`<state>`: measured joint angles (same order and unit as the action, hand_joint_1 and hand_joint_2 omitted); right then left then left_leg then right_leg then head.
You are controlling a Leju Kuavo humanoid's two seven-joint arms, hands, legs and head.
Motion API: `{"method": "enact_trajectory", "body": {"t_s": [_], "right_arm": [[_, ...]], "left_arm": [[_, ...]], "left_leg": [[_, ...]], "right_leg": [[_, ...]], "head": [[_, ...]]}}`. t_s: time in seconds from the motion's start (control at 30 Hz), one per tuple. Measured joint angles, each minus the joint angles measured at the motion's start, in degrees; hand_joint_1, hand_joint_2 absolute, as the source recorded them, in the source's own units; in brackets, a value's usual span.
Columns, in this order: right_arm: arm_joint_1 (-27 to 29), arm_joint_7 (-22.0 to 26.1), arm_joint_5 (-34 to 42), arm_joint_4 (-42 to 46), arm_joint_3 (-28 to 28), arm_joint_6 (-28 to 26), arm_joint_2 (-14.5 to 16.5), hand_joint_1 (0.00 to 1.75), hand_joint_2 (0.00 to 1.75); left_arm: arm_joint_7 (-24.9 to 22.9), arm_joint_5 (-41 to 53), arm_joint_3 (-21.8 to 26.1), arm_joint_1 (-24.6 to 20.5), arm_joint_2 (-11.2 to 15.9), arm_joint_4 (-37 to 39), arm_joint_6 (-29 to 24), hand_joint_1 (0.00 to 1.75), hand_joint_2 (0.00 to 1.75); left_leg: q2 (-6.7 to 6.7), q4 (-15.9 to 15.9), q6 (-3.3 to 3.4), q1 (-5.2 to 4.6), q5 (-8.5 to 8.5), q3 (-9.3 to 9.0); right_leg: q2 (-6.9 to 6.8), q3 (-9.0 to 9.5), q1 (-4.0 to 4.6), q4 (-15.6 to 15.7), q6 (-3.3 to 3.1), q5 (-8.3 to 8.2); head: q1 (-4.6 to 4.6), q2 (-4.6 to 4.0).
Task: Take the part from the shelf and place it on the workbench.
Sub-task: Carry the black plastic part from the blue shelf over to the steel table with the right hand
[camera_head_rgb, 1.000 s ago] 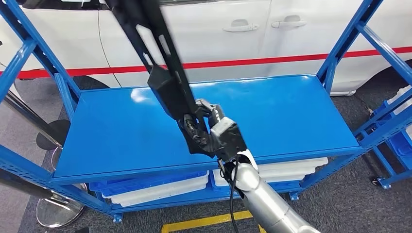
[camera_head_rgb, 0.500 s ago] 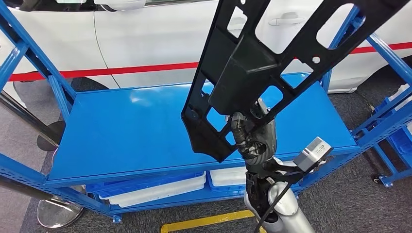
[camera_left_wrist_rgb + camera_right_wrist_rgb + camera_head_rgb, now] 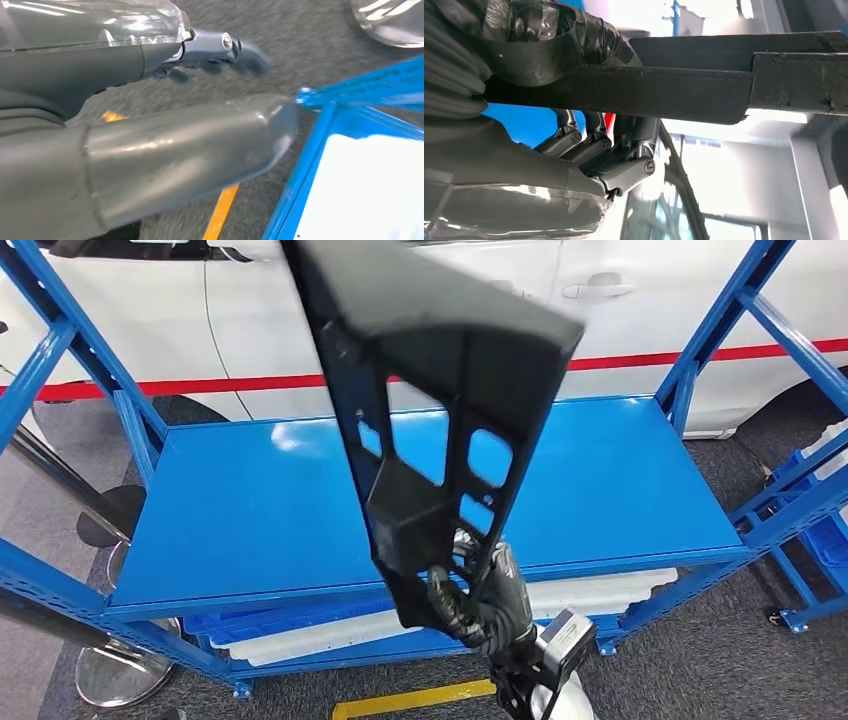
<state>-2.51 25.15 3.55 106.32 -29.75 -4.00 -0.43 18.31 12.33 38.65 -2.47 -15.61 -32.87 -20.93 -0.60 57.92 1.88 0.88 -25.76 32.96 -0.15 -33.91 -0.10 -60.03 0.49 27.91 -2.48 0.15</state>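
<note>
While gripped at its lower end by right robot hand (image 3: pixel 478 602), black perforated plastic panel (image 3: pixel 430 410) rears up well above it, clear of blue shelf (image 3: pixel 250 510). Looks stiff, light, top-heavy; better held nearer mid-rib. Left robot hand (image 3: pixel 150 125) empty, fingers apart.

The part (image 3: pixel 430 390) is a long, flat panel of black plastic, pierced by several rectangular cut-outs through which the blue shelf (image 3: pixel 250 510) shows. A raised, box-like block sits on its face near the lower end. It stands roughly upright and tilted, clear of the shelf deck, its upper end broad (and blurred) and running out past the top of the head view, its narrow lower end held in the right hand (image 3: pixel 480 605). In the right wrist view the part (image 3: pixel 684 85) appears edge-on as a dark bar, with the hand's fingers (image 3: pixel 599 145) curled against its underside.
</note>
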Motion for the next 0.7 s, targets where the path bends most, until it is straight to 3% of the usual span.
{"method": "enact_trajectory", "body": {"t_s": [0.1,0.13,0.17,0.2,0.3,0.37,0.43,0.5,0.57,0.63,0.67,0.7], "right_arm": [[1.82,2.89,0.41,-2.15,-0.94,3.63,-0.16,1.75,1.75],[2.28,3.45,0.7,-3.08,-1.25,4.61,-0.19,1.75,1.75],[2.59,3.69,0.94,-3.96,-1.53,5.34,-0.2,1.75,1.75],[2.73,3.75,1.11,-4.74,-1.79,5.94,-0.2,1.75,1.75],[2.7,3.76,1.43,-6.29,-2.36,7.45,-0.2,1.75,1.75],[2.62,3.79,1.45,-7.06,-2.69,7.94,-0.19,1.75,1.75],[2.61,3.86,1.38,-7.62,-2.91,8.09,-0.19,1.75,1.75],[2.6,4.07,1.33,-8.03,-3.02,8.24,-0.16,1.75,1.75],[2.67,4.29,1.31,-8.28,-3.05,8.51,-0.13,1.75,1.75],[2.84,4.35,1.28,-8.52,-3.05,8.72,-0.12,1.75,1.75],[2.91,4.35,1.25,-8.67,-3.05,8.76,-0.12,1.75,1.75],[2.96,4.35,1.23,-8.79,-3.05,8.8,-0.13,1.75,1.75]], "left_arm": [[-5.6,-7.97,-11.99,3.62,-0.96,-10.18,-2.73,0.0,0.0],[-5.64,-9.7,-15.05,4.41,-0.87,-12.15,-3.29,0.0,0.0],[-5.58,-11.05,-17.55,4.97,-0.78,-13.72,-3.8,0.0,0.0],[-5.45,-12.07,-19.76,5.35,-0.67,-14.9,-4.31,0.0,0.0],[-3.99,-14.86,-23.73,5.87,-0.41,-16.23,-5.58,0.0,0.0],[-2.66,-16.08,-24.92,6.0,-0.11,-16.22,-5.82,0.0,0.0],[-1.94,-16.61,-25.66,6.19,0.26,-16.2,-5.99,0.0,0.0],[-1.72,-16.81,-26.07,6.6,0.62,-16.25,-6.19,0.0,0.0],[-1.69,-16.74,-26.23,7.22,0.93,-16.46,-6.32,0.0,0.0],[-1.7,-16.61,-26.42,7.74,1.19,-16.62,-6.4,0.0,0.0],[-1.71,-16.57,-26.5,7.91,1.3,-16.64,-6.42,0.0,0.0],[-1.71,-16.55,-26.56,8.05,1.4,-16.66,-6.44,0.0,0.0]], "left_leg": [[0.45,-0.28,0.81,0.13,0.75,0.72],[0.47,-0.22,0.88,0.12,0.99,1.12],[0.46,-0.12,0.88,0.11,1.24,1.54],[0.42,0.02,0.8,0.11,1.48,1.97],[0.28,0.48,0.17,0.06,2.16,2.96],[0.28,0.59,-0.59,0.0,2.7,3.22],[0.29,0.37,-1.43,-0.04,3.41,3.4],[0.29,1.2,-2.13,0.02,2.24,4.1],[0.33,5.93,-2.6,0.17,-2.69,5.83],[0.35,13.41,-2.94,0.22,-7.68,7.81],[0.35,15.99,-3.01,0.21,-8.52,8.01],[0.35,16.82,-2.97,0.21,-8.19,7.34]], "right_leg": [[0.11,-3.34,-0.38,-9.12,0.75,6.33],[0.1,-4.38,-0.55,-12.29,0.93,7.75],[0.1,-4.64,-0.7,-13.86,1.07,8.09],[0.1,-3.8,-0.85,-13.17,1.14,7.33],[0.13,3.27,-1.02,-2.17,0.95,3.26],[0.25,5.31,-0.68,1.74,0.58,2.25],[0.32,4.7,-0.47,1.84,-0.03,1.65],[0.13,3.97,-0.67,2.17,-1.04,0.78],[-0.09,2.78,-0.75,2.34,-1.95,-0.38],[-0.15,1.31,-0.49,2.24,-2.28,-1.43],[-0.19,0.53,-0.36,2.13,-2.29,-1.95],[-0.21,-0.24,-0.23,1.97,-2.27,-2.41]], "head": [[-0.01,0.0],[-0.01,0.0],[-0.01,0.0],[-0.01,0.0],[-0.01,0.0],[0.0,0.0],[0.0,0.0],[0.01,0.0],[0.01,0.0],[0.0,0.0],[0.0,0.0],[0.01,0.0]]}}
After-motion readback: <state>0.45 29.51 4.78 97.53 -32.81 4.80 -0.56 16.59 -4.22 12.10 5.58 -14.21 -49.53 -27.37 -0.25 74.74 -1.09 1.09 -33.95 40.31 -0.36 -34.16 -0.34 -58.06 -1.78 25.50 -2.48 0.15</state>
